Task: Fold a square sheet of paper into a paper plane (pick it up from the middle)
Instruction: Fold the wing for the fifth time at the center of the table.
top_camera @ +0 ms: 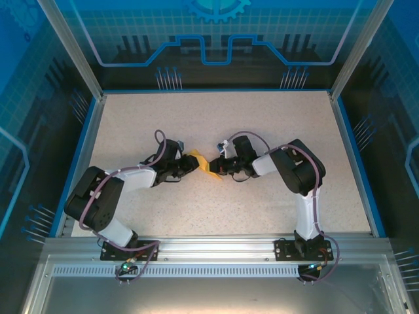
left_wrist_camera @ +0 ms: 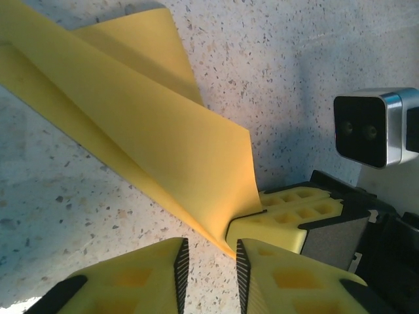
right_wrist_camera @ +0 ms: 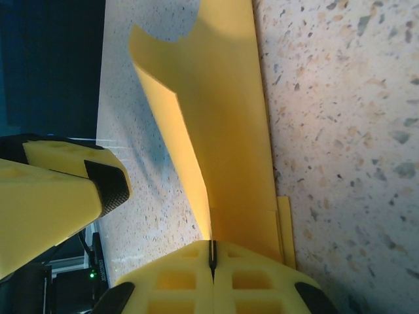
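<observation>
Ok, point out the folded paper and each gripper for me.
folded paper (left_wrist_camera: pixel 163 150), left wrist view, broad upper flap.
right gripper (right_wrist_camera: pixel 211 254), right wrist view, seam where its fingertips pinch the paper.
left gripper (left_wrist_camera: pixel 209 261), left wrist view, gap between its fingertips.

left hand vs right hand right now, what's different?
Grip: the right hand is shut on the folded yellow paper; the left hand has its fingers apart, nothing between. Contact: the right hand pinches the paper's end; the left hand sits beside it, not holding. Side: from above, the left hand is left of the paper, the right hand right of it. Shared: yellow fingers, both at the paper.
</observation>
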Tool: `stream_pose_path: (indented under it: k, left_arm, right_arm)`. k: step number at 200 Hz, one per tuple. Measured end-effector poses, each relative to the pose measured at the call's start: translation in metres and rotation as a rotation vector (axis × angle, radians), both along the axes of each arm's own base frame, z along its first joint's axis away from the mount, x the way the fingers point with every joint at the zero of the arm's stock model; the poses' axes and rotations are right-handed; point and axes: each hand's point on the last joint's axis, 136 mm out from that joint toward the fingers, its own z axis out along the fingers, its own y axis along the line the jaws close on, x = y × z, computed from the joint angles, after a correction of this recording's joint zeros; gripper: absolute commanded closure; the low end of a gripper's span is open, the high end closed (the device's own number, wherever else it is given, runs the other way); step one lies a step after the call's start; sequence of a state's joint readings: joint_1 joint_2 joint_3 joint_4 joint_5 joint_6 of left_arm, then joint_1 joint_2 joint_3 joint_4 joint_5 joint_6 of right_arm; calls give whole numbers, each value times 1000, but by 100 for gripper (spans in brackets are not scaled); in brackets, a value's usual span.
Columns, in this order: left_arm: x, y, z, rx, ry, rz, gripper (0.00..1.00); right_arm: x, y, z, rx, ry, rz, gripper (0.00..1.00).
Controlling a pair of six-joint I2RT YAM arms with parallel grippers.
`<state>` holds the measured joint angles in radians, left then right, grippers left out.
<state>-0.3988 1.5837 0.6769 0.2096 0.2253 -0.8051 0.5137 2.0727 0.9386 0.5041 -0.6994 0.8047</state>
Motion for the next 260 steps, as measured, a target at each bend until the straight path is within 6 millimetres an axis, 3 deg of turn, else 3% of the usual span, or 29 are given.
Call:
stream_pose_path:
  k: [122,260]
  left_arm:
    - [22,-19,-5,-17,-33,-46,76]
    - [20,-18,-23,13,-8,-63,78]
  right_arm:
    - [1,2,-2,-6,68,42,100]
    - [1,1,-4,-16,92,50,100]
